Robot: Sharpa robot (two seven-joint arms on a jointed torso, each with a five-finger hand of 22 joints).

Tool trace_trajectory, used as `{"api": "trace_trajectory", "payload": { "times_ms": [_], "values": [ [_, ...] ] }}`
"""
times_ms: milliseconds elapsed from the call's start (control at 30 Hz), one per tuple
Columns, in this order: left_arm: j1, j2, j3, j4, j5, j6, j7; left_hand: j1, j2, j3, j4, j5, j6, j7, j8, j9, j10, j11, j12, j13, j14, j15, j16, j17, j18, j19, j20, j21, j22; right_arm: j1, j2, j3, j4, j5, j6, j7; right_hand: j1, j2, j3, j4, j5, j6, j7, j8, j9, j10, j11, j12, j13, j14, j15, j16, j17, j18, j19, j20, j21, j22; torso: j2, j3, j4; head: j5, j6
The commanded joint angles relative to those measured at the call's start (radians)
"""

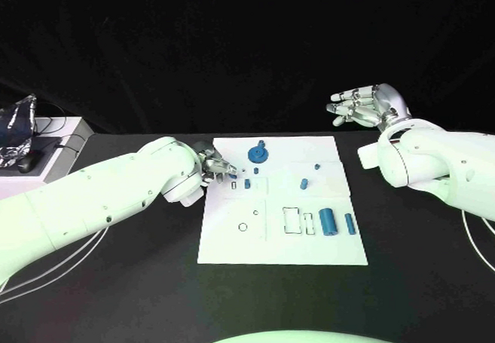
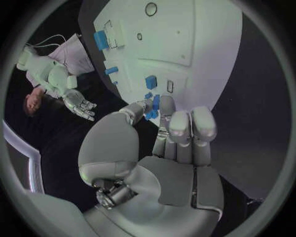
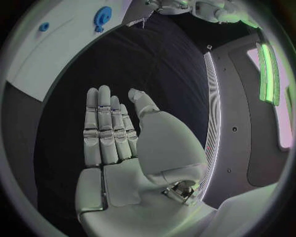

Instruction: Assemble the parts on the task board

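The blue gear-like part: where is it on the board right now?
Head view: the blue gear-like part sits near the task board's far edge, just right of the left hand.

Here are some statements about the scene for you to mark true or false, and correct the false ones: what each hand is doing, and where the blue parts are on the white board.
1. The left hand is at the left edge of the task board, its fingertips by a small blue part. True.
2. The right hand holds a blue part. False: it holds nothing, its fingers held together, off the board over the black table.
3. A round blue gear-like part sits near the far edge of the board. True.
4. The two long blue parts lie on the left side of the board. False: they lie on its right side, toward the near edge.
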Motion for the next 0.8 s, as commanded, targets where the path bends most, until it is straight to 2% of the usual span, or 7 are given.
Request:
{"api": "trace_trajectory", "payload": {
  "times_ms": [33, 200, 267, 333, 367, 733, 800],
  "values": [
    [-0.002, 0.003, 0.0, 0.002, -0.035, 0.017, 0.008, 0.018, 0.001, 0.134, -0.122, -0.003, 0.013, -0.008, -0.005, 0.002, 0.023, -0.014, -0.007, 0.003, 0.007, 0.003, -0.004, -0.002, -0.005, 0.003, 0.005, 0.004, 0.053, 0.004, 0.007, 0.001, -0.015, 0.152, 0.057, 0.145, -0.013, -0.019, 0.061, -0.006, -0.005, 0.008, 0.001, -0.002, -0.002, 0.028, 0.007, -0.074, -0.002, 0.052, 0.014, -0.19, -0.124, -0.017, -0.042, 0.015, -0.001, -0.06, 0.002, 0.0004, -0.0013, 0.0, -0.004],
    [-0.004, 0.004, 0.0, 0.0, -0.059, 0.034, 0.014, 0.019, 0.006, 0.133, -0.119, -0.013, 0.01, -0.007, -0.007, 0.002, 0.02, -0.013, -0.009, 0.004, 0.006, 0.004, -0.006, -0.005, -0.004, -0.001, 0.007, -0.001, 0.051, 0.006, 0.01, 0.001, -0.024, 0.18, 0.074, 0.172, -0.031, -0.037, 0.117, -0.006, -0.007, 0.008, 0.003, -0.002, -0.002, 0.014, 0.012, -0.073, -0.003, 0.042, 0.031, -0.243, -0.214, -0.017, -0.068, 0.033, 0.0, -0.142, 0.002, 0.0003, -0.0017, -0.001, -0.007],
    [-0.004, 0.004, 0.0, -0.003, -0.065, 0.045, 0.017, 0.02, 0.007, 0.132, -0.119, -0.015, 0.009, -0.007, -0.008, 0.002, 0.019, -0.013, -0.008, 0.004, 0.006, 0.005, -0.006, -0.005, -0.004, -0.002, 0.008, -0.002, 0.05, 0.007, 0.011, 0.001, -0.026, 0.187, 0.082, 0.178, -0.039, -0.049, 0.149, 0.0, -0.009, 0.005, 0.003, 0.0, -0.001, 0.007, 0.014, -0.071, -0.002, 0.046, 0.036, -0.245, -0.278, -0.004, -0.053, 0.042, -0.003, -0.238, 0.002, 0.0001, -0.0016, -0.002, -0.007],
    [-0.004, 0.005, 0.0, -0.005, -0.068, 0.055, 0.02, 0.022, 0.009, 0.13, -0.118, -0.016, 0.009, -0.006, -0.009, 0.002, 0.018, -0.012, -0.008, 0.005, 0.006, 0.005, -0.006, -0.005, -0.004, -0.004, 0.01, -0.004, 0.05, 0.008, 0.012, 0.001, -0.027, 0.19, 0.086, 0.181, -0.042, -0.052, 0.154, 0.004, -0.007, 0.006, 0.005, -0.002, -0.001, 0.003, 0.017, -0.076, -0.004, 0.035, 0.039, -0.244, -0.274, -0.005, -0.054, 0.046, -0.003, -0.275, 0.003, 0.0, -0.0018, -0.003, -0.008],
    [-0.004, 0.006, 0.0, -0.006, -0.069, 0.061, 0.021, 0.022, 0.009, 0.129, -0.118, -0.017, 0.009, -0.006, -0.009, 0.002, 0.018, -0.012, -0.008, 0.006, 0.005, 0.005, -0.006, -0.005, -0.003, -0.004, 0.01, -0.005, 0.049, 0.008, 0.012, 0.001, -0.027, 0.192, 0.088, 0.182, -0.04, -0.055, 0.162, 0.009, -0.008, 0.006, 0.006, -0.002, -0.002, 0.003, 0.017, -0.074, -0.003, 0.033, 0.039, -0.238, -0.27, -0.004, -0.048, 0.048, 0.009, -0.347, 0.003, -0.0002, -0.0013, -0.004, -0.008],
    [-0.006, 0.012, -0.002, -0.008, -0.072, 0.107, 0.03, 0.03, 0.007, 0.125, -0.114, -0.018, 0.01, -0.005, -0.012, 0.001, 0.015, -0.011, -0.009, 0.007, 0.005, 0.007, -0.004, 0.0, -0.002, -0.007, 0.015, -0.007, 0.049, 0.009, 0.013, 0.001, -0.026, 0.195, 0.093, 0.181, -0.038, -0.058, 0.151, 0.025, -0.007, -0.003, 0.009, -0.002, -0.002, -0.006, 0.021, -0.075, -0.004, 0.024, 0.043, -0.245, -0.273, -0.008, -0.036, 0.049, 0.03, -0.469, 0.003, -0.0018, 0.0005, -0.008, -0.02],
    [-0.006, 0.014, -0.003, -0.01, -0.073, 0.109, 0.031, 0.037, 0.004, 0.123, -0.108, -0.018, 0.011, -0.005, -0.015, 0.0, 0.015, -0.01, -0.008, 0.007, 0.005, 0.008, -0.003, 0.002, 0.0, -0.008, 0.02, -0.007, 0.05, 0.009, 0.013, 0.001, -0.025, 0.194, 0.093, 0.179, -0.036, -0.057, 0.142, 0.03, -0.006, -0.003, 0.009, -0.002, -0.002, -0.006, 0.021, -0.075, -0.004, 0.024, 0.043, -0.245, -0.273, -0.008, -0.036, 0.049, 0.055, -0.521, 0.003, -0.0017, 0.0006, -0.008, -0.022]
  ]
}}
